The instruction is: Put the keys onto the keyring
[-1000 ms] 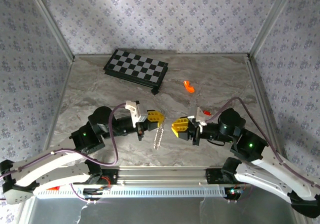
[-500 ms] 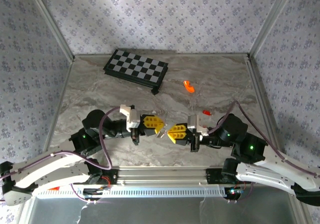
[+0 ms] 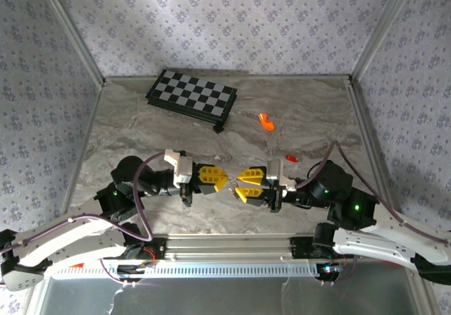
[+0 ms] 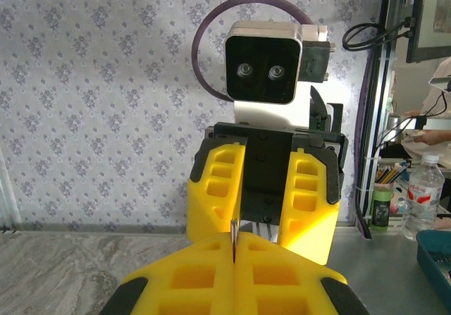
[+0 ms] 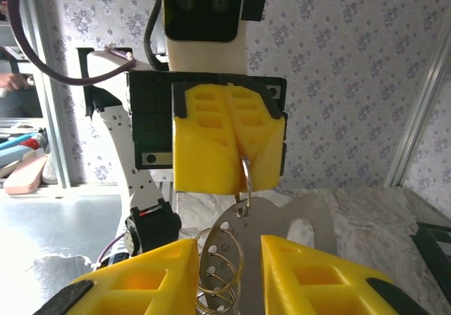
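Note:
My left gripper (image 3: 223,180) is shut on the keyring (image 5: 246,176), pinching its silver loop, which shows edge-on (image 4: 233,229) between the shut fingertips. A flat silver piece with a row of holes and thin wire rings (image 5: 232,255) hangs from the loop. My right gripper (image 3: 238,183) faces the left one tip to tip; its yellow fingers (image 5: 151,276) stand part open just short of the hanging piece. One small red key (image 3: 291,158) lies on the table behind the right wrist.
A black-and-white chequered board (image 3: 192,96) lies at the back left. A bright orange piece (image 3: 266,121) rests on the marble table (image 3: 141,132) right of it. Patterned walls enclose the table on three sides.
Both grippers have come together at the table's near centre, the left one carrying the keyring toward the right. The right jaws have opened just short of the hanging piece.

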Controlling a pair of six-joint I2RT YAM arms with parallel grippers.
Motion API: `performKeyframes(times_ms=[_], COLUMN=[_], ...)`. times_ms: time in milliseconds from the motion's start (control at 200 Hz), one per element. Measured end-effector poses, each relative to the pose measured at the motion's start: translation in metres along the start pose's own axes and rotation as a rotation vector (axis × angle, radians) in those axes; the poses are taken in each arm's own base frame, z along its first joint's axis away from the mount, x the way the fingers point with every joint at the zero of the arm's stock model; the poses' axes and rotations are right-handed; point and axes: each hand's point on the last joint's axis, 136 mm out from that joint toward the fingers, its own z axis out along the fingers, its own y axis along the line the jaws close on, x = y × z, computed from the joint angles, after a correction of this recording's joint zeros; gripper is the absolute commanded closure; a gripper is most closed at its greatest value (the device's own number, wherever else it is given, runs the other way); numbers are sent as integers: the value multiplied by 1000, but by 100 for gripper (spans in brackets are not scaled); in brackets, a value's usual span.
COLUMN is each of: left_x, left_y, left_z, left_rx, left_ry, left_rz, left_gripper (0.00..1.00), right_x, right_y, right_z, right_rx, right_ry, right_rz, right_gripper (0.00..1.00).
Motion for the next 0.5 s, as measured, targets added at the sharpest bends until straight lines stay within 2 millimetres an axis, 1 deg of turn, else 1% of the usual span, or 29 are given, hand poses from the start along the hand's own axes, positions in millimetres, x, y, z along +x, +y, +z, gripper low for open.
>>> performKeyframes(times_ms=[80,305,410,500], left_x=[0,1,3,4], left_y=[0,-3,-4,-5], left_z=[-1,-1,0,0], left_rx=[0,14,22,29], left_ry=[0,5,10,16], left_rz=[0,5,4,1], left_gripper=[100,100,100,100], right_x=[-1,-4,-3,-1], right_y=[-3,-5,-5,-4], right_z=[0,6,10,12], right_rx=[16,18,13,8], right_ry=[-5,-7,-1,4], right_rz=[-1,6,11,14], right_gripper=[66,66,69,74])
